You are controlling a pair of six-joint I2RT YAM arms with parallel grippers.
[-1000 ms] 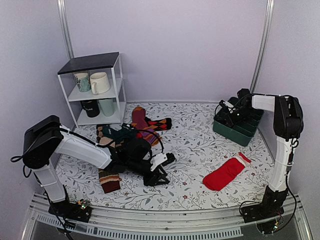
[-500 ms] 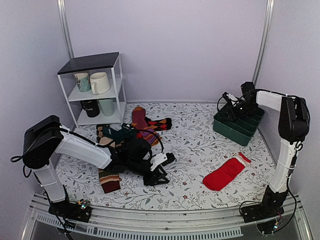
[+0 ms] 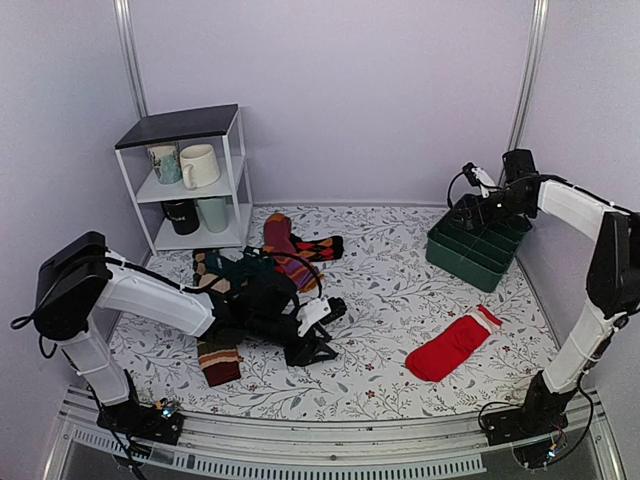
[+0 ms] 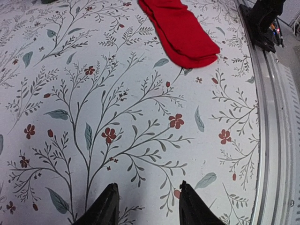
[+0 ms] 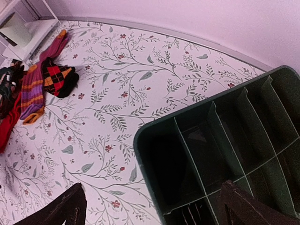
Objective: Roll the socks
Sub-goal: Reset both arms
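The socks show only as a dark bundle with thin pale stripes, lying in the near compartment of the green divided bin, partly cut off by the lower edge of the right wrist view. My right gripper hangs above that bin, jaws wide apart and holding nothing. In the top view this right gripper is over the bin's far left corner. My left gripper is open low over the flowered cloth with nothing between its fingers. Seen from above, the left gripper sits mid-table.
A red sock lies front right. A purple-and-orange striped sock and an argyle sock lie by a heap of mixed socks. A white shelf with mugs stands back left.
My right gripper has lifted up and back to the right over the bin and its jaws have spread wide. My left arm has risen slightly.
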